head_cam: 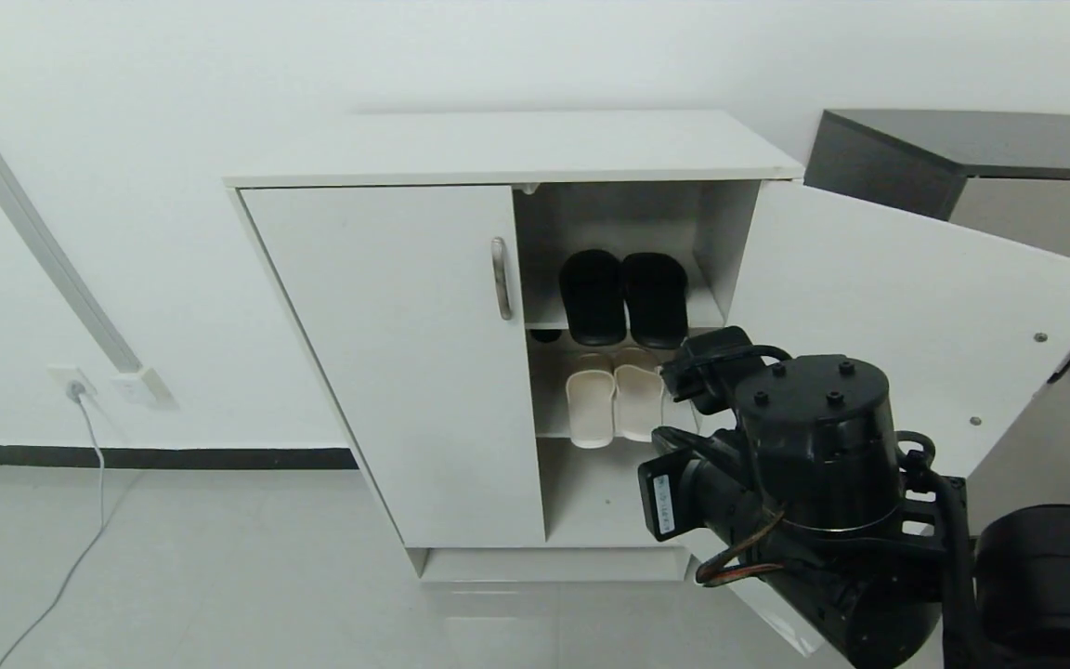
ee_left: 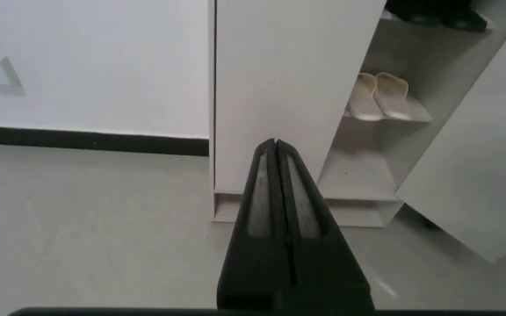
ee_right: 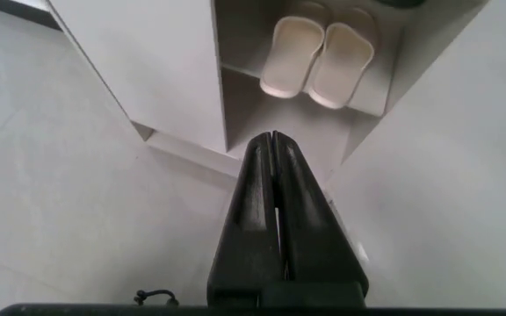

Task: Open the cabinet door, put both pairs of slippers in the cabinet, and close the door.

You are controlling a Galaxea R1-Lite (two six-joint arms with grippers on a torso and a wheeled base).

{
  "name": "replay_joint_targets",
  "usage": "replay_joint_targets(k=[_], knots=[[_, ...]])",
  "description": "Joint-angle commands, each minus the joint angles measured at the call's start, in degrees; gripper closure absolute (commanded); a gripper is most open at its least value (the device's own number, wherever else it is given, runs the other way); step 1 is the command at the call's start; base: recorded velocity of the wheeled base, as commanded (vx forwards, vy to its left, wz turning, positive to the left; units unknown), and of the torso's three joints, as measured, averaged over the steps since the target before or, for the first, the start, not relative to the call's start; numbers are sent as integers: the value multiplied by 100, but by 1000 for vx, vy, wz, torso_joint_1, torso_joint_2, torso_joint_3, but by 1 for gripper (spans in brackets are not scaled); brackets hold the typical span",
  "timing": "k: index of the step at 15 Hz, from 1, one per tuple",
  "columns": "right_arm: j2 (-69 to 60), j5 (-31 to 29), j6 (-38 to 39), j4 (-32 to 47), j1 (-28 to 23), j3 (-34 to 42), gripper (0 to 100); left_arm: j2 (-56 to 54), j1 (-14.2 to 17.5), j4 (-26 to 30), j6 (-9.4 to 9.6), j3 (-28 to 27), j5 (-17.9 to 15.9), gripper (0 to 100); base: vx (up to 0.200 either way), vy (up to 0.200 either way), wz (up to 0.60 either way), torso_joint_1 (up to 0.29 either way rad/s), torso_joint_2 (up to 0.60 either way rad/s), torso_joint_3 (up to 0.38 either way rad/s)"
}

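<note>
White flat-panel cabinet door (head_cam: 888,307) stands open right of the white cabinet (head_cam: 516,144), black slippers (head_cam: 623,297) and cream slippers (head_cam: 611,401) shelved inside; right claw (ee_right: 275,145), pinched closed and empty, is nearest its inner face.

The cabinet (head_cam: 386,372) is plain white all over, and its open door (head_cam: 888,307) is white too. The door handle (head_cam: 501,279) is shiny grey. The black slippers (head_cam: 623,297) have no pattern. The cream slippers (head_cam: 614,404) are plain too. The left hand (ee_left: 275,143) and the right hand (ee_right: 272,139) are both black. The wall (head_cam: 126,139) is white with a black strip (head_cam: 126,457) along the bottom. The floor (head_cam: 173,576) is pale grey.
</note>
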Motion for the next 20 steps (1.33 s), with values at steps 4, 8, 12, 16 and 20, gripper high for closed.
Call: replay_joint_targets(k=[4, 8, 12, 16, 20], knots=[[24, 9, -7, -5, 14, 26, 100, 0, -1, -5, -6, 1, 4, 100, 0, 0, 0, 143, -471, -331], [33, 0, 2, -5, 14, 44, 100, 0, -1, -5, -6, 1, 4, 100, 0, 0, 0, 165, -482, -315], [41, 0, 2, -5, 14, 44, 100, 0, -1, 4, -6, 1, 4, 100, 0, 0, 0, 192, -505, -310], [15, 0, 2, -5, 14, 70, 100, 0, -1, 4, -6, 1, 4, 100, 0, 0, 0, 214, -527, -311], [6, 0, 11, -5, 14, 88, 100, 0, -1, -5, 3, 1, -5, 100, 0, 0, 0, 240, -566, -327]])
